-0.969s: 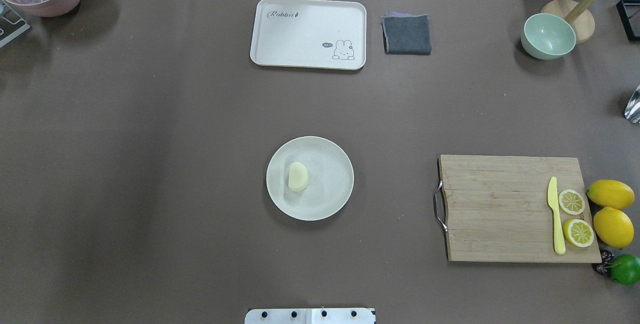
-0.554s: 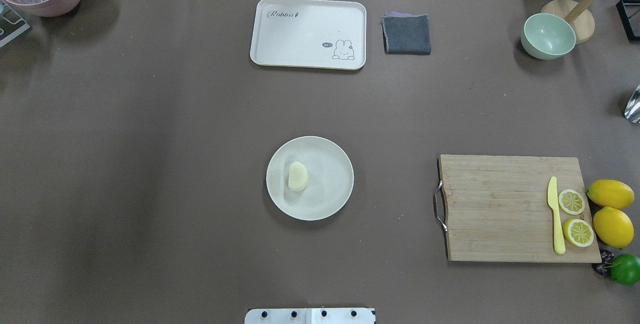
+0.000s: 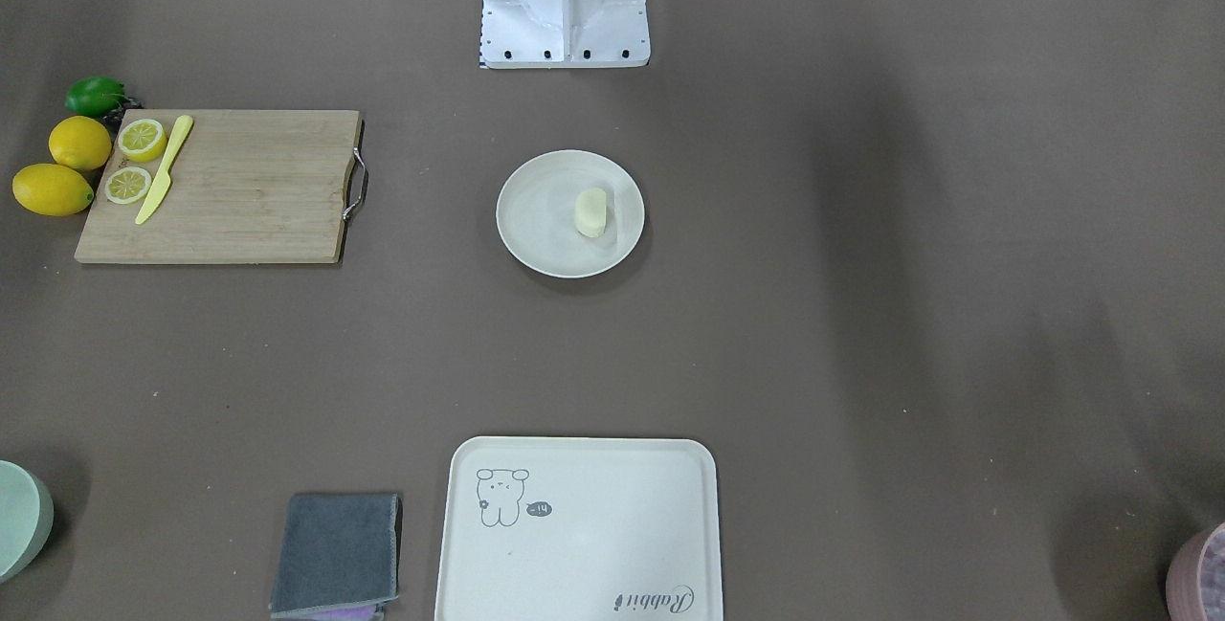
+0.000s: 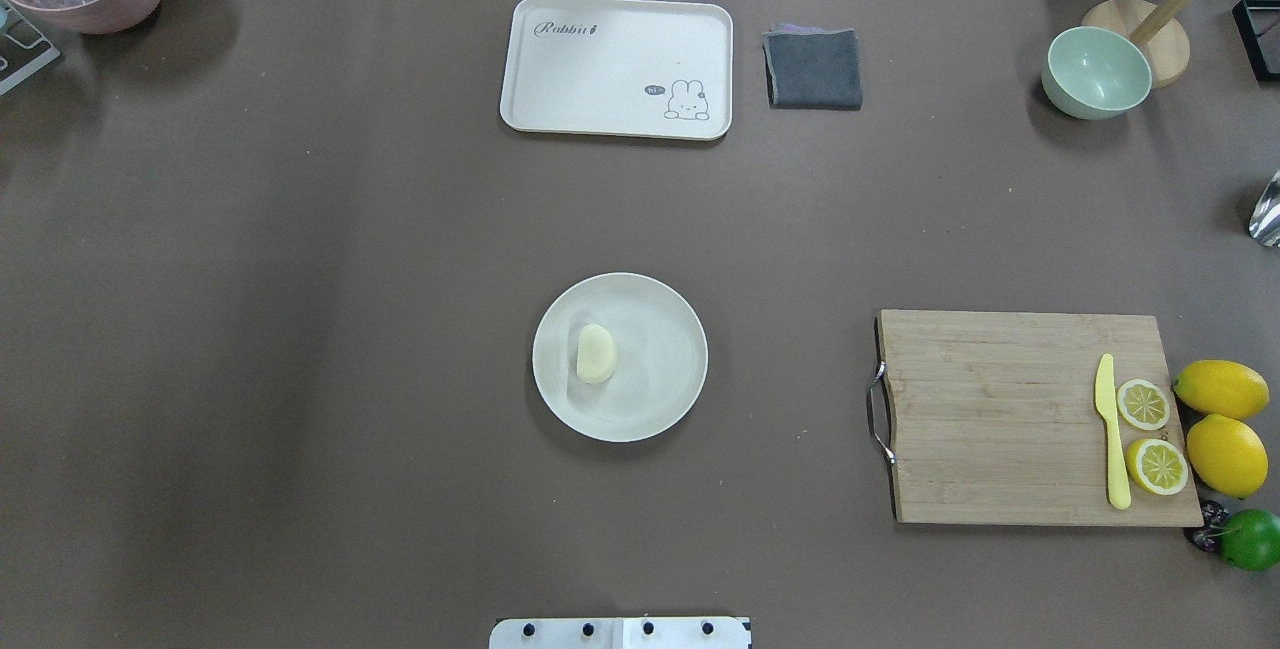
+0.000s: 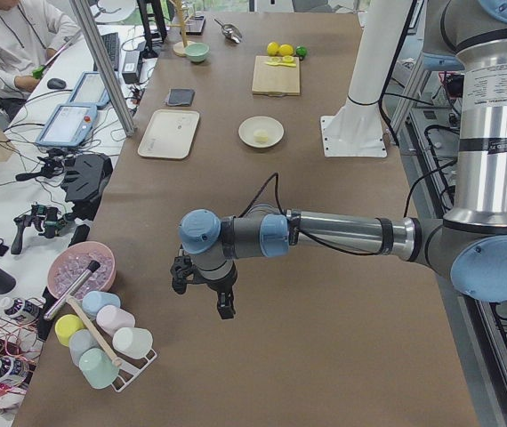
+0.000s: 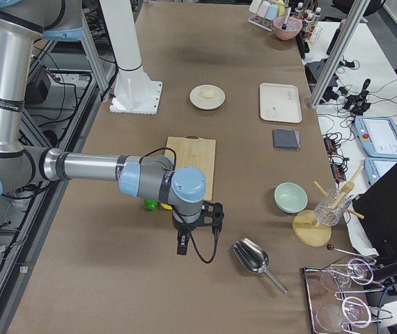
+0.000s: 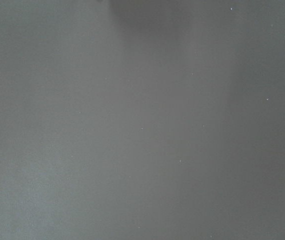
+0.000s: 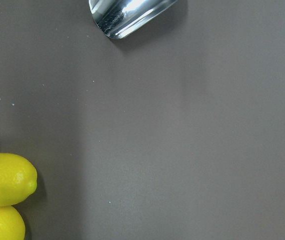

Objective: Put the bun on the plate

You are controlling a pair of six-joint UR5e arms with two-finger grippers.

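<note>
The bun (image 4: pixel 596 353), a small pale cream lump, lies on the left part of the round off-white plate (image 4: pixel 655 404) at mid-table. In the front-facing view the bun (image 3: pixel 590 211) sits right of the centre of the plate (image 3: pixel 536 229). No gripper is near it. My left gripper (image 5: pixel 204 292) shows only in the exterior left view, hanging over bare table far from the plate (image 5: pixel 272 124). My right gripper (image 6: pixel 197 235) shows only in the exterior right view, beyond the cutting board's end. I cannot tell whether either one is open or shut.
A cream tray (image 4: pixel 617 67) and a grey cloth (image 4: pixel 814 69) lie at the far edge. A cutting board (image 4: pixel 1000 416) with a yellow knife (image 4: pixel 1110 434), lemon halves and whole lemons (image 4: pixel 1222 389) sits right. A green bowl (image 4: pixel 1095 74) and a metal scoop (image 6: pixel 252 257) are further right.
</note>
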